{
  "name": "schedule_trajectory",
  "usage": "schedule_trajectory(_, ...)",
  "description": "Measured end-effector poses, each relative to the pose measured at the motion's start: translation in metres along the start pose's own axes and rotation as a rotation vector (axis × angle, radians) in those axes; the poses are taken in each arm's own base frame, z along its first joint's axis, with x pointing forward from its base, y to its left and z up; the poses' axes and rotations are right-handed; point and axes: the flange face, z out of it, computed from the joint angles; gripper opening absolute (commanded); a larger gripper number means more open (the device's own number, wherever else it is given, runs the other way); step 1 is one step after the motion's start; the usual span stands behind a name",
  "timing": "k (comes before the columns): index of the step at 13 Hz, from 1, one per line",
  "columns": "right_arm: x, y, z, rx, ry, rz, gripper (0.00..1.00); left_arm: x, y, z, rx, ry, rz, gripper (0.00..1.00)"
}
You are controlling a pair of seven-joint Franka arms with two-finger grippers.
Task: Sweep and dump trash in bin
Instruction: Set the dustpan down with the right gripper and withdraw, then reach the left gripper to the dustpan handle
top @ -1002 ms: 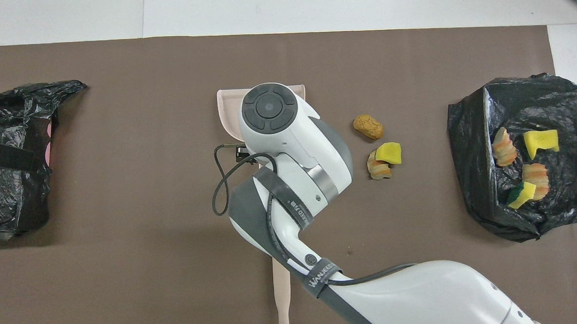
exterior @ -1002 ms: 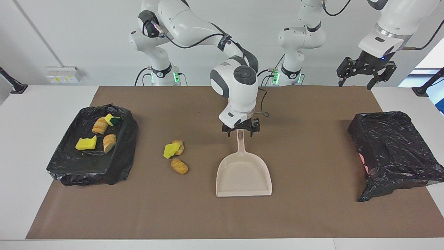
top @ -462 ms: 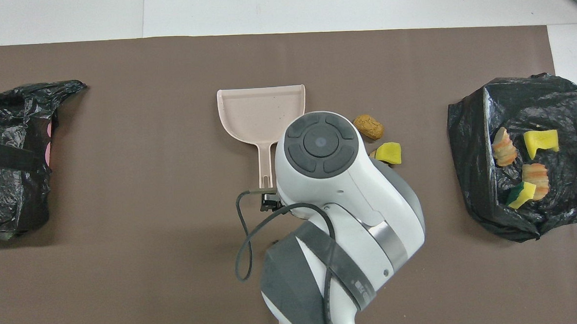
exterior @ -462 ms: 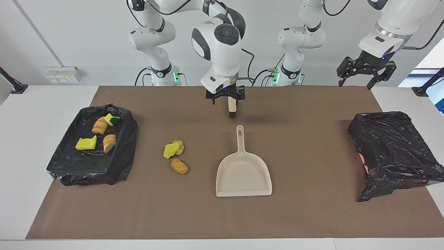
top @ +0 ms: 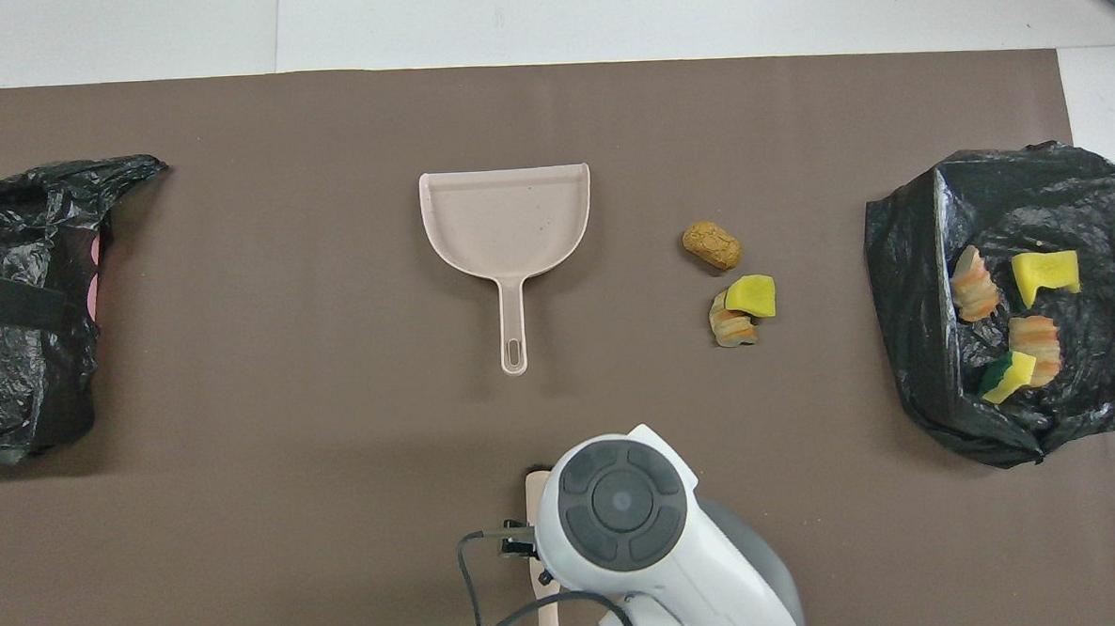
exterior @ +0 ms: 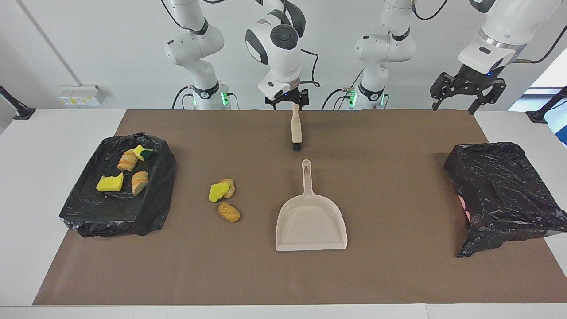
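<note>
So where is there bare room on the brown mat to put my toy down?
Two bare patches: between the dustpan and the closed black bag toward the left arm's end, and the strip along the mat's edge farthest from the robots. It is crowded between the dustpan and the open bin, where three trash scraps lie, and near the brush.

A matt brown paper sheet [exterior: 398, 274] is seen covering the table. The dustpan [exterior: 311, 226] looks smooth beige plastic. The bin [exterior: 115, 186] is lined with glossy, crinkled black plastic film. The trash [exterior: 223, 197] appears spongy, rough.
</note>
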Motion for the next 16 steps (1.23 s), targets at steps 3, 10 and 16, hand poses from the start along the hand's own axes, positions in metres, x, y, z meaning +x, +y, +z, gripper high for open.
schedule_trajectory(3,-0.040,-0.013,0.054,-0.004,-0.008,0.050,1.00,0.000,0.002,0.000,-0.001,-0.002,0.003,1.00)
schedule_trajectory(10,-0.094,-0.014,0.137,-0.012,0.011,0.018,1.00,0.020,0.059,0.016,-0.007,0.028,0.082,1.00)
schedule_trajectory(16,-0.111,-0.013,0.146,-0.032,0.007,-0.012,0.01,0.061,0.212,0.108,-0.021,0.031,0.042,1.00)
